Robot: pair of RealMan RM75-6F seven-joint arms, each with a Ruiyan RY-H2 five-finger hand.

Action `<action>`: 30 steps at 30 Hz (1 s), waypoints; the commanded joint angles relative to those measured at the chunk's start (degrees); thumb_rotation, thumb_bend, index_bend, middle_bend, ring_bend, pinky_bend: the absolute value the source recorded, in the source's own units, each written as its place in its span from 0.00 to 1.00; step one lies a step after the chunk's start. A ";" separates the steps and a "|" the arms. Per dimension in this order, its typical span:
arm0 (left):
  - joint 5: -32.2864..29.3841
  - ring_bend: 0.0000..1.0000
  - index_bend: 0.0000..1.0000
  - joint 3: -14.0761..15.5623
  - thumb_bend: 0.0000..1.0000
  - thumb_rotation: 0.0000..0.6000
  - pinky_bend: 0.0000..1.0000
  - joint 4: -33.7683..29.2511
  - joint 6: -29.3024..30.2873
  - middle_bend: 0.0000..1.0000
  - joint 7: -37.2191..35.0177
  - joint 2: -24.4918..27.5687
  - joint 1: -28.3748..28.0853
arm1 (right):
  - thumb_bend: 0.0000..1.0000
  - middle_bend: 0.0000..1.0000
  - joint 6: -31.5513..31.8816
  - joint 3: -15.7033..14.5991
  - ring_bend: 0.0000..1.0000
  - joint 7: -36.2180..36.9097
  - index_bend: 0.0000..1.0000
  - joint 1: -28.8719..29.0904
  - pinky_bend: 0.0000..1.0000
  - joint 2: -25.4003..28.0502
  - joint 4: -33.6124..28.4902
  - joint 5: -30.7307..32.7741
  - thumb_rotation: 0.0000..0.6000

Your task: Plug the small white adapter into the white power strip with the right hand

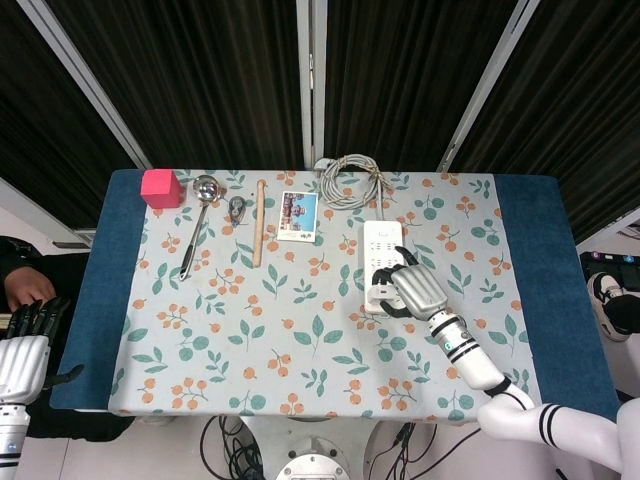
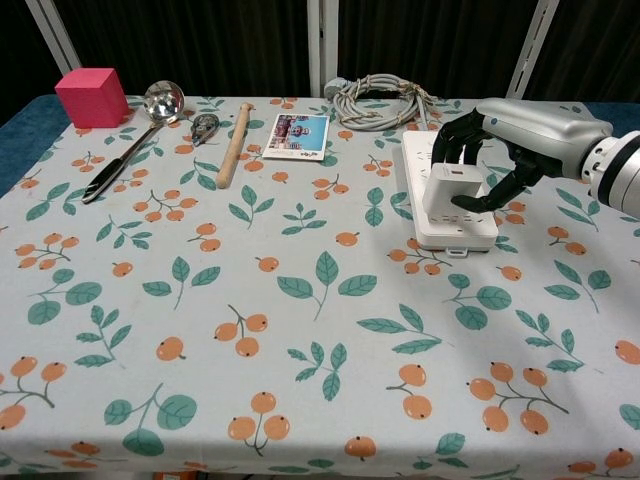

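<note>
your right hand (image 2: 497,150) is closed around the small white adapter (image 2: 447,192), dark fingers (image 2: 455,135) curled behind its far side, and it holds the adapter on the near half of the white power strip (image 2: 442,180), touching the strip's top face. from the chest view you cannot tell whether the prongs are fully seated in a socket or only resting on it. in the head view the same right hand (image 1: 415,288) covers the lower end of the power strip (image 1: 381,245) and only a sliver of the adapter (image 1: 379,295) peeks out on its left. the strip lies lengthwise on the floral table (image 2: 300,330), right of centre, with its coiled grey cable (image 2: 378,101) bundled just behind it at the far edge. your left hand (image 1: 22,350) sits low off the left edge of the table, holding nothing, with its dark fingers extended upward. along the far left of the table you have a pink cube (image 2: 91,96), a metal ladle (image 2: 135,135), a small metal clip (image 2: 205,126), a wooden stick (image 2: 233,144) and a picture card (image 2: 298,135), all well apart from the strip.
</note>
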 commanded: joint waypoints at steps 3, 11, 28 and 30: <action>-0.14 0.00 0.10 -0.02 0.03 1.00 0.00 0.18 -0.12 0.04 -0.18 -0.07 -0.01 | 0.60 0.68 -0.10 0.22 0.43 -0.19 0.86 0.19 0.07 -0.21 0.38 0.17 1.00; -0.28 0.00 0.10 -0.07 0.03 1.00 0.00 0.35 -0.29 0.04 -0.38 -0.10 -0.07 | 0.60 0.68 -0.59 0.35 0.43 0.07 0.86 0.51 0.07 -0.72 1.24 0.40 1.00; -0.36 0.00 0.10 -0.06 0.03 1.00 0.00 0.71 -0.23 0.04 -0.82 -0.14 0.06 | 0.60 0.68 -0.75 0.24 0.43 0.37 0.86 0.84 0.07 -1.58 1.78 0.15 1.00; -0.36 0.00 0.10 -0.01 0.03 1.00 0.00 0.80 -0.30 0.04 -0.87 -0.16 0.07 | 0.60 0.68 -0.75 0.20 0.43 0.32 0.86 0.82 0.07 -1.69 1.92 0.20 1.00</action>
